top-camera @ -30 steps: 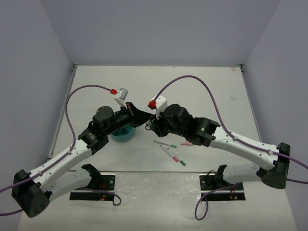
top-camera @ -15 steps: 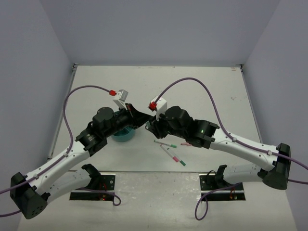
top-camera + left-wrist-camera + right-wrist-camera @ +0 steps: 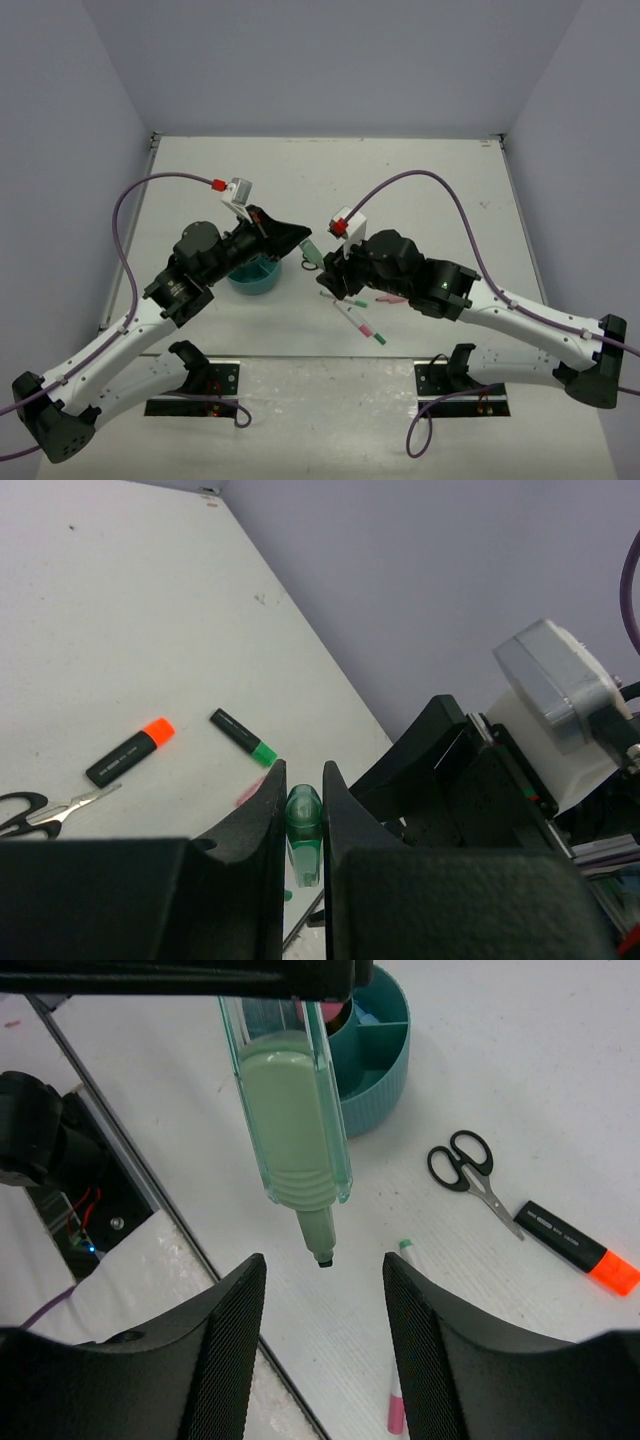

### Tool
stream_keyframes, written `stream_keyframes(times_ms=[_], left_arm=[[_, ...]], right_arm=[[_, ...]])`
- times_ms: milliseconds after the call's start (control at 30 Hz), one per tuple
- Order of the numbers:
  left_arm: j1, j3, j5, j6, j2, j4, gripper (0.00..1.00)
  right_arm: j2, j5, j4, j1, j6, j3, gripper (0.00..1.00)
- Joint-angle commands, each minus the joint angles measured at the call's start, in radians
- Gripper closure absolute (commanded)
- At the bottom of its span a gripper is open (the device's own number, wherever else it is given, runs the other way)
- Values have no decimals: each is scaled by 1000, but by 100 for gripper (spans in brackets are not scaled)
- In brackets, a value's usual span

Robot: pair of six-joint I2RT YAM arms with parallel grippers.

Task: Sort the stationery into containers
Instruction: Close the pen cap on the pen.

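Observation:
My left gripper is shut on a pale green translucent pen, which hangs in the air above the table. From the right wrist the same pen points its tip at my right gripper, which is open and holds nothing, a short gap below the tip. The round teal organizer sits under the left arm, and its compartments show behind the pen. From above, the pen sticks out between the left gripper and the right gripper.
Black-handled scissors and an orange-capped highlighter lie beyond the organizer, with a green-capped highlighter near them. Three thin white pens and a pink tube lie by the right arm. The table's near edge and black base plates are close.
The right gripper has opened, let go of the green pen and drawn back toward the near right. The left gripper stays shut on the pen and has risen slightly.

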Motion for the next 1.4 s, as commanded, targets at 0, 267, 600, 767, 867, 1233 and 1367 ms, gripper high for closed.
stream_keyframes(times_ms=[0,267,600,767,867,1233,1367], left_arm=[[3,14,50,6,0,57,100],[4,-18,99,-71,8,121,100],[3,-35,94,-86,13,121,100],[6,5,-47,-62,-32,11,100],[6,22,-129,-57,-68,-31,100],[6,3,-76,-67,-69,45,100],[5,-15,-19,-23,-44,62,100]], right_arm=[[-39,-11,43,0,0,16,51],[7,-21,47,-1,-28,48,75],[21,-4,70,-1,-38,52,100],[17,-17,93,-1,-45,-18,100],[13,-23,113,0,-41,-82,100],[-34,21,159,-1,34,-151,6],[-107,66,105,-6,91,-113,1]])
